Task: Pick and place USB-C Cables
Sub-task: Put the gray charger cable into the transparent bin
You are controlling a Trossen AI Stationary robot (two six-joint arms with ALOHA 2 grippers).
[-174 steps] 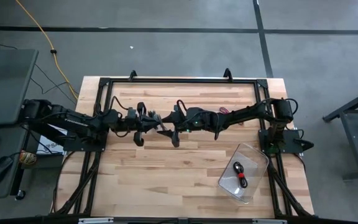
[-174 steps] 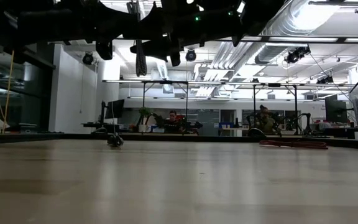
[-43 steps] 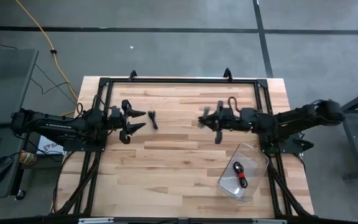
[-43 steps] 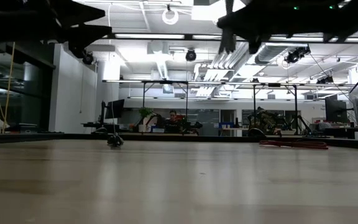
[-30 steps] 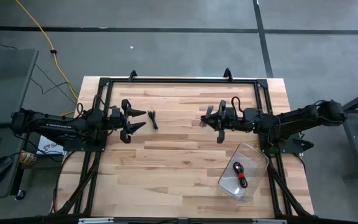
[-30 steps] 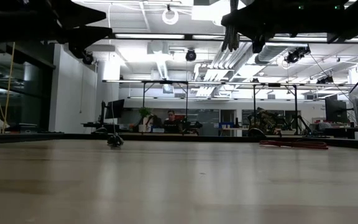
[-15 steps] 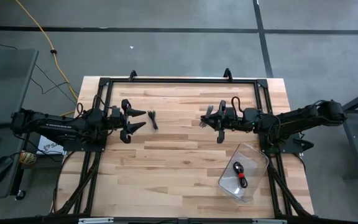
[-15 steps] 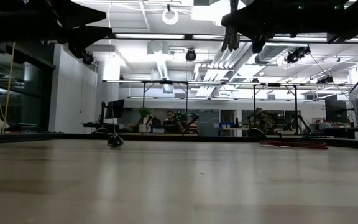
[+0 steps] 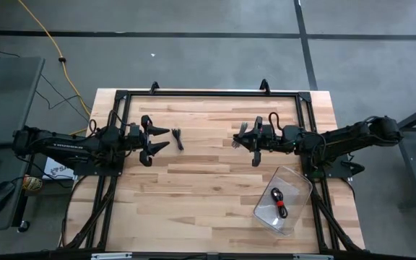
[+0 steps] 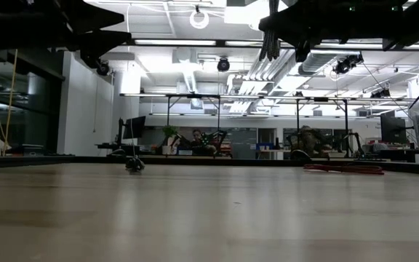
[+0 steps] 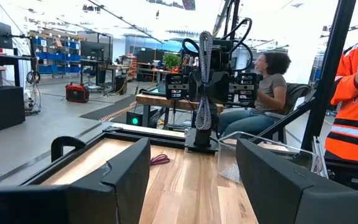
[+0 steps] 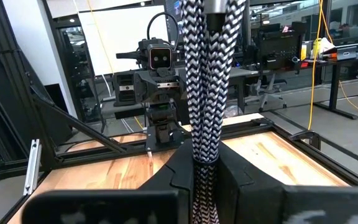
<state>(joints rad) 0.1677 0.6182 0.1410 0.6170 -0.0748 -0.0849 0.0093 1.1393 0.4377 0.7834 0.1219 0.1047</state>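
Note:
My right gripper point(image 9: 238, 137) hangs high over the table's middle right, pointing toward the left edge, shut on the silver-grey braided cable bundle point(image 12: 205, 81). My left gripper point(image 9: 167, 139) stands open at the middle left with nothing between its fingers. The black cable point(image 9: 178, 139) lies flat on the wood just past the left fingertips. A black-and-red cable point(image 9: 279, 204) lies on the floor of the clear bin point(image 9: 295, 179). A pinkish-red cable point(image 11: 160, 160) lies on the table near the far edge, below the right arm. My right gripper pinches the silver-grey bundle between its two fingers point(image 12: 232, 171), across the bundle's strands point(image 12: 205, 152). The fingers lie level and come from the table's right. The bundle stands upright across the fingertips, its lower end point(image 11: 201, 118) hanging free, well clear of the table.
A black metal frame point(image 9: 208, 94) runs round the far and side edges of the table. The clear bin sits at the near right. Bare wood point(image 9: 186, 202) spreads over the near middle. People sit in the room beyond the table.

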